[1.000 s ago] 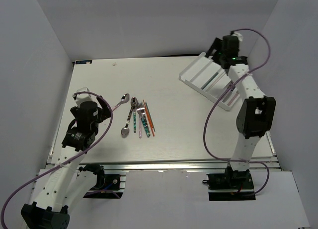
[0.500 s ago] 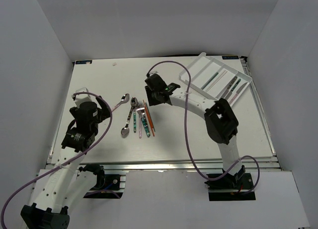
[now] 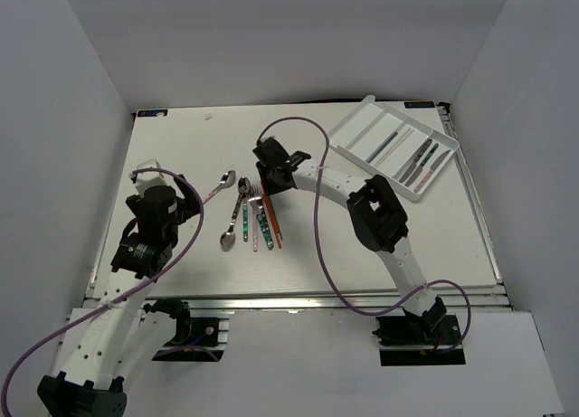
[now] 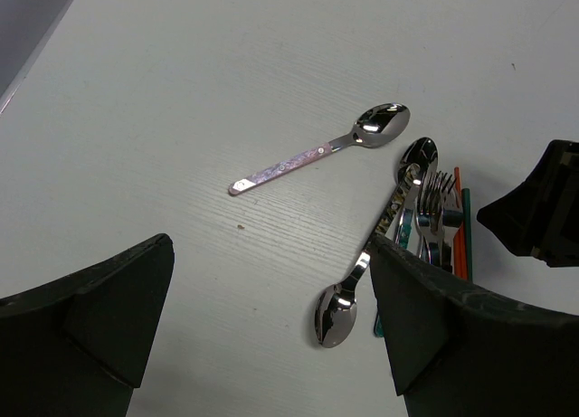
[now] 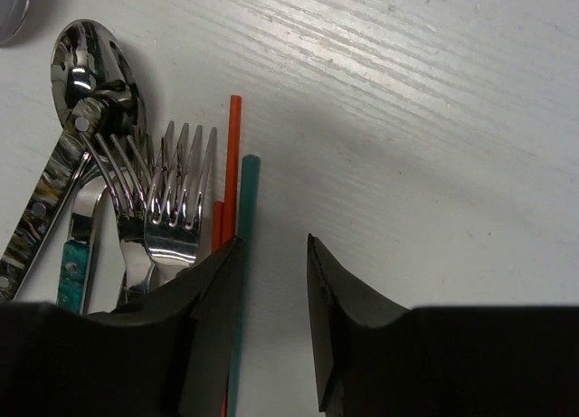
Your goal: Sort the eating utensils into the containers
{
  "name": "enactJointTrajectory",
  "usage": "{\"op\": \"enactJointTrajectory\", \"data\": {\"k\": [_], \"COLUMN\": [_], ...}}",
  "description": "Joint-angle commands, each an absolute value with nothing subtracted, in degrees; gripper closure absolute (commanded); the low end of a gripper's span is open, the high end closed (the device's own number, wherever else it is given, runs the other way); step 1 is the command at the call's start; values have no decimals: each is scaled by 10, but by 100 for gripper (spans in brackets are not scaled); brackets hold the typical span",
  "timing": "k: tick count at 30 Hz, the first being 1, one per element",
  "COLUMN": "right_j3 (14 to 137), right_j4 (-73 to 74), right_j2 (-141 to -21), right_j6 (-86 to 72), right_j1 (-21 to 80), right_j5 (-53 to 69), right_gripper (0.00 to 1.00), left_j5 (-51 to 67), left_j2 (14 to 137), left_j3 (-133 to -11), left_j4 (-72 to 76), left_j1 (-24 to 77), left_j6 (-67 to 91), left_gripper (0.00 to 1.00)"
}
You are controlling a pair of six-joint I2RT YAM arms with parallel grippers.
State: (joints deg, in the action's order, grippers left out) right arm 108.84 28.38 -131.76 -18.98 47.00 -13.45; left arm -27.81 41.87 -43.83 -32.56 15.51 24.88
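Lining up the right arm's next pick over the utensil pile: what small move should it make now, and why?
Probably ease down and close on the teal chopstick. It lies just inside one finger of the right gripper, whose jaws stand slightly apart. Bare table fills the rest of the gap, so nothing else should get pinched.
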Motion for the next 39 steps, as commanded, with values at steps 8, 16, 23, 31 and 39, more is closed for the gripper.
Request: {"op": "enactJointTrajectory", "data": {"k": [8,16,23,31,39], "right_j3": [1157,1173,1177,1179,1176], "right_j4": [303,309,312,359,410], "right_j2": [-1353,-1375,-1384,-1394,-1401], "right_j6": [-177,-172,-171,-179,-163], "right_j1": [475,476,475,475,454], "right_j5": [-139,-132,-134,-146,-130], "right_gripper": [62,64,68,73,100], "left_j5": [-275,-274,-270,-268,-266], "left_j2": [406,404,404,403,399], "left_j3": [-435,-435,-435,-434,-434], "left_j4": [-323,-323,-322,-320,-320], "left_j1": [156,156,156,156,156], "left_j6": [247,247,246,245,245], "left_gripper": [2,2,2,2,2]}}
